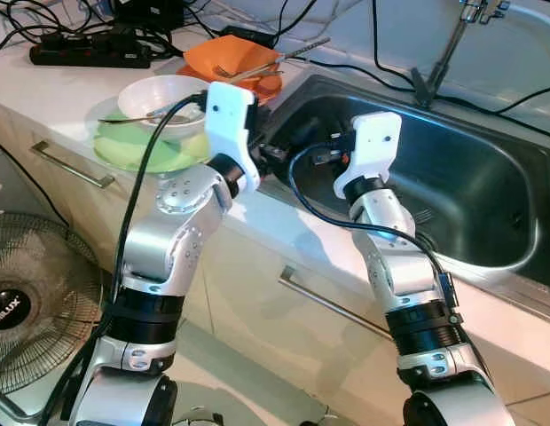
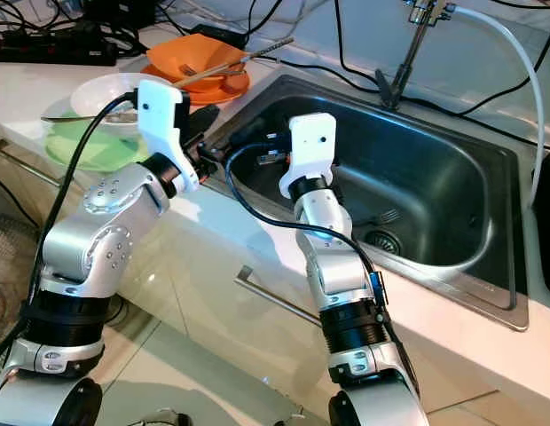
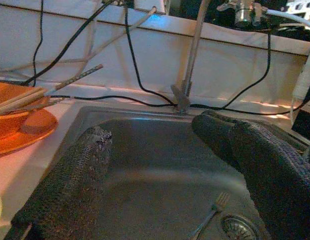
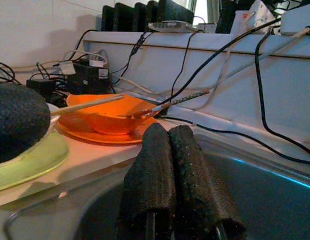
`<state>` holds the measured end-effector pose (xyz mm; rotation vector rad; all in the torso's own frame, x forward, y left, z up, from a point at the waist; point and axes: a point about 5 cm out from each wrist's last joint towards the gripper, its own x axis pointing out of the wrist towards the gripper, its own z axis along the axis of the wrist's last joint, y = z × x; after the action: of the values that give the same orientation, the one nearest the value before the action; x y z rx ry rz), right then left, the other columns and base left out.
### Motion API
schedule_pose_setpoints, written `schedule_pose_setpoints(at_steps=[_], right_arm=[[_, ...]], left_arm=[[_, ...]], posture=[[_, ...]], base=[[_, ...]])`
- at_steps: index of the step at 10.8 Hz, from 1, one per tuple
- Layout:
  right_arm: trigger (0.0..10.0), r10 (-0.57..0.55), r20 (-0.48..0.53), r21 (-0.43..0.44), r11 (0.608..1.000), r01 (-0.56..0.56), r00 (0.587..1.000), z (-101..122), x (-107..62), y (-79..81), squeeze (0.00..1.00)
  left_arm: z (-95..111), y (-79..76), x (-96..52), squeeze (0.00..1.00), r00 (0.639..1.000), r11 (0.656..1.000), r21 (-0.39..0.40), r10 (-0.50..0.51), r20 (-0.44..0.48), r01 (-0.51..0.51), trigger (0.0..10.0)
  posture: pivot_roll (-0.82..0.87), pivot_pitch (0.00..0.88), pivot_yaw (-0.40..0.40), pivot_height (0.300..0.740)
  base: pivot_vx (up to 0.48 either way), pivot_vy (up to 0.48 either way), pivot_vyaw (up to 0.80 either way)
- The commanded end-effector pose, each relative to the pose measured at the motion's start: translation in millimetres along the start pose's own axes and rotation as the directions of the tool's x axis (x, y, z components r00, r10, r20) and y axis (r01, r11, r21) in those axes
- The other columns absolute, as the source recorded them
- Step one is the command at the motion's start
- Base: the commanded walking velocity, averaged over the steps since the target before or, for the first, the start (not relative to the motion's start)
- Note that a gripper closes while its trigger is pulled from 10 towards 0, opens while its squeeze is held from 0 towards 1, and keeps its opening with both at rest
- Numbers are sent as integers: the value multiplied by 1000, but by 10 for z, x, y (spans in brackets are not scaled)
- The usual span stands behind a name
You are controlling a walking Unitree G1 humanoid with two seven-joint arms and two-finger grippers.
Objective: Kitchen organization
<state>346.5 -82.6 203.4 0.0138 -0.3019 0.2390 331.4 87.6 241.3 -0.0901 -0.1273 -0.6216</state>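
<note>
Item 1, my left gripper point(image 3: 155, 165): fingers spread wide apart with nothing between them, held at the near left rim of the sink point(image 1: 488, 266), pointing across the basin.

Item 2, my right gripper point(image 4: 175, 170): both fingers pressed flat together, gripping nothing, hanging just over the left part of the basin and pointing toward the dishes on the counter.

Item 3, the sink: steel basin, holding one fork point(image 2: 388, 216) lying on the bottom just beside the drain point(image 2: 382, 240). I can make out no other contents. A faucet point(image 2: 415, 40) stands at the back rim, with black cables trailing along the counter edge behind it.

Item 4, orange bowl point(image 4: 112, 117): sits on an orange plate point(image 1: 191, 71) on the counter just left of the sink's back corner. In it I see a fork point(image 1: 223, 69) and a pair of chopsticks point(image 2: 244, 59), whose ends stick out over the rim toward the sink.

Item 5, white bowl point(image 1: 160, 96): stacked on a green plate point(image 1: 137, 151), in front of the orange set, close to my left wrist. A long utensil point(image 1: 133, 119) lies across it; what else it holds I cannot tell.

Item 6, power strip point(image 1: 89, 55): at the back of the counter, among cables.

Item 7, floor fan point(image 1: 31, 302): beside the cabinet, at my left.
</note>
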Motion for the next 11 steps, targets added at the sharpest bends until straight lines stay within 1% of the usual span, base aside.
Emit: schedule_pose_setpoints(at_steps=[1,4,5,6,11], right_arm=[[10000,-17,14,4,1000,17,1000,25,7,-51,0],[10000,-16,10,4,1000,15,1000,13,5,-46,0],[10000,-16,9,4,1000,15,1000,12,5,-47,0],[10000,-16,9,4,1000,16,1000,12,4,-49,0],[10000,-13,6,5,1000,13,1000,3,1,-41,0]], left_arm=[[29,-3,20,0,1000,1000,3,6,10,-6,10000],[25,-7,21,0,1000,1000,-1,8,12,-8,10000],[31,-16,21,0,1000,1000,-22,2,26,-1,1255],[39,-21,18,0,1000,1000,-24,0,29,1,0],[50,-29,11,0,999,1000,-24,-4,34,5,0]], posture=[[-36,40,-55,740],[-36,40,-56,740],[-36,40,-56,740],[-37,41,-56,740],[-35,40,-57,740]], base=[[0,0,0],[0,0,0],[0,0,0],[0,0,0],[0,0,0]])
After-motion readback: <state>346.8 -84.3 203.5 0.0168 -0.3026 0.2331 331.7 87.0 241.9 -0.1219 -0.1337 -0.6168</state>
